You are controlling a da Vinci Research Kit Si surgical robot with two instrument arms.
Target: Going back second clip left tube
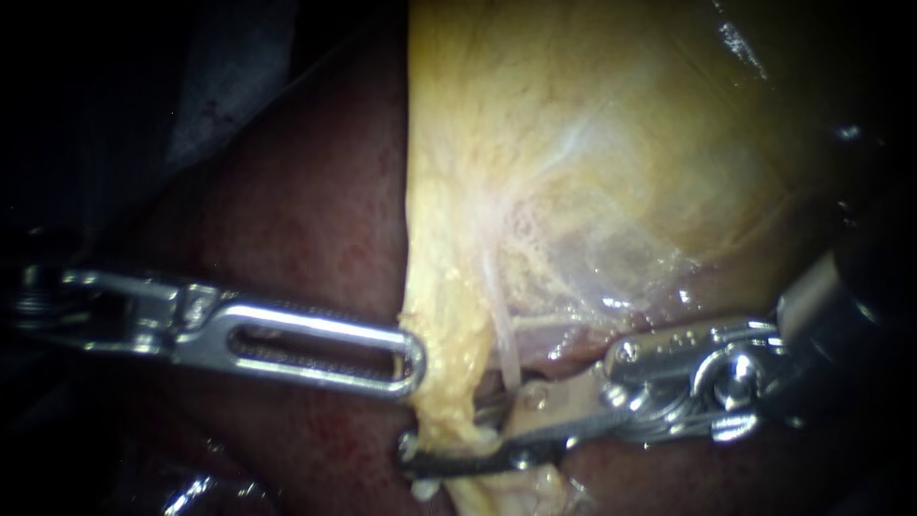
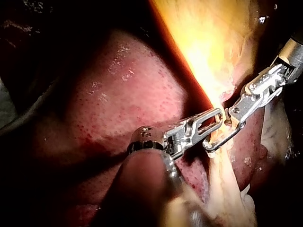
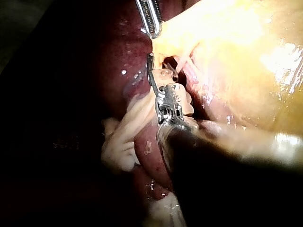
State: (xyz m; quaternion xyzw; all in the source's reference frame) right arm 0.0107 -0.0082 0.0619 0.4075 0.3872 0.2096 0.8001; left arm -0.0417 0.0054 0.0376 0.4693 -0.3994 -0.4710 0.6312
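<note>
Between the jaws of our right instrument (image 1: 468, 425) a gap shows, so they stand open. The long dark lower jaw reaches past a strip of yellow fat (image 1: 449, 382), while the upper jaw passes behind it, mostly hidden. A thin pale tube (image 1: 504, 349) runs down from the fat into that gap, close to the upper jaw; we cannot tell whether it is the left tube. Beside it, deeper in the gap, sits a grey glint (image 1: 487, 411) that may be a clip, too small for us to be sure.

Just across the strip, our left instrument (image 1: 415, 358) is closed on the fat's edge. We see only its slotted upper jaw; the other is hidden beneath it. Under and behind this instrument lies the dark red liver (image 1: 306, 220). Above both tips the fat widens into the gallbladder (image 1: 650, 134).

Both shafts run off into darkness and are cut off. In each wrist view the instrument's own shaft is a dark blur covering the tissue under it. Below the left instrument's hinge a shiny curve (image 1: 191, 492) is cut off, and we cannot identify it.
</note>
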